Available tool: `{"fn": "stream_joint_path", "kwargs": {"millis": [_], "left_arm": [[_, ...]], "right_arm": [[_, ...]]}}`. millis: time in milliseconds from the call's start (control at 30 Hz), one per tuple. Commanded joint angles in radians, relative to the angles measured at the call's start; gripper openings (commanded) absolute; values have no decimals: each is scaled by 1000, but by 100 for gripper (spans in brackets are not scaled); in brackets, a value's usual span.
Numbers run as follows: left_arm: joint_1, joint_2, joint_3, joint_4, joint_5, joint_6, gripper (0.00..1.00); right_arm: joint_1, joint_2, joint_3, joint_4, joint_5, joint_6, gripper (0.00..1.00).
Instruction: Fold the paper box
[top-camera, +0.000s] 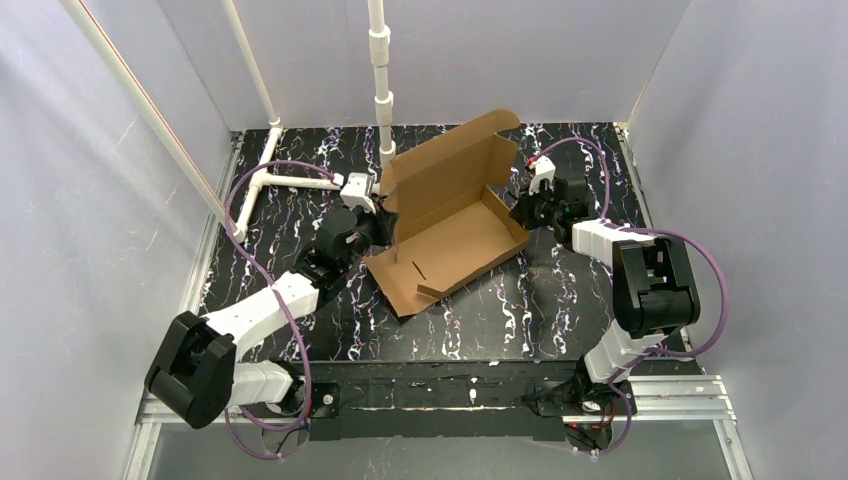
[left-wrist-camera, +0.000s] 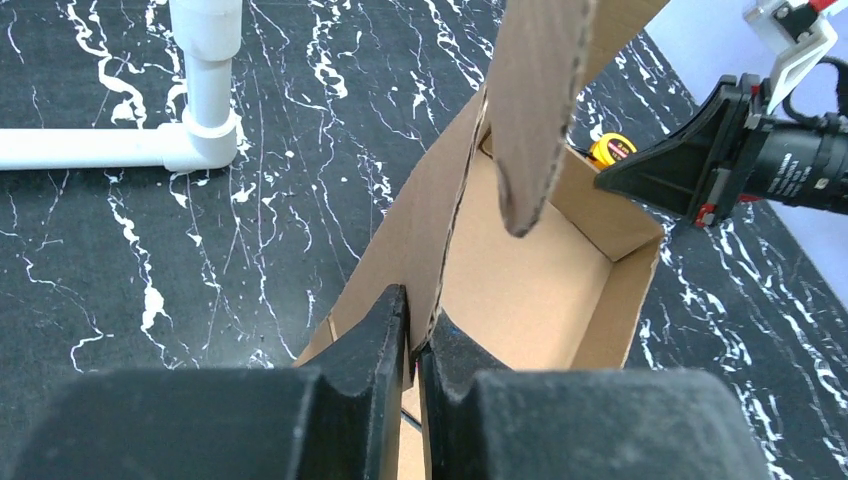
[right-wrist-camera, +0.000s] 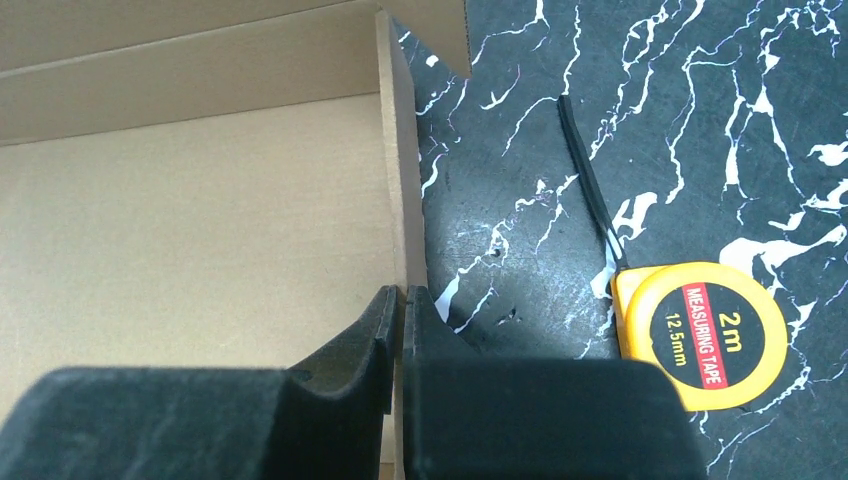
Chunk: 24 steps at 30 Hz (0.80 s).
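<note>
Left gripper is pinched shut on the left edge of the paper box's raised lid, its jaws pressed flat on either face of the cardboard. The right gripper is clamped the same way on the right side wall. Holding both at once appears meant to move the lid and stop the light blank from sliding while the rest is folded.

The box sits mid-tabletop, turned at an angle, between the two arms. Its lid panel stands raised at the far side, and its front flap lies flat toward the bases, with its slots showing.

Room is tighter at the far left, where a white PVC pipe rises just beside the lid's corner; swinging the lid back risks a brush against it. A yellow tape measure lies on the tabletop just outside the right wall, near the right gripper, so that wall probably cannot splay outward far. The near side, beyond the front flap, is bare marble-patterned surface and looks like the freest direction for working. A lid tab hangs over the box interior in the left wrist view, close above the pinched edge.
</note>
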Motion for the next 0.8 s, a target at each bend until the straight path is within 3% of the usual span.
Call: {"fn": "stream_joint_path", "kwargs": {"millis": [0,333,467,533,600,667,767], "left_arm": [[31,-65,83,-98,94,-93,5],[188,-20,126,-222,384,43,8],[234,-12,88,-224,307,-74,38],[288,-19,75,-232,310,-166,44],[361,-61,42,-273,328,-278,57],[378,-95,17,-291,336,-305,63],[393,-169,-41,-328,348,-360,89]], "right_arm": [[-1,-10,32,-25,-22,-35,1],[-1,-7,52,-91,-97,-134,1],[-2,-1,52,-84,-82,-104,1],[-2,-6,51,-79,-70,-83,1],[-2,-14,45,-73,-57,-60,1],[-2,-17,44,-71,-54,-53,1],[-4,-18,43,-70,-54,-43,1]]}}
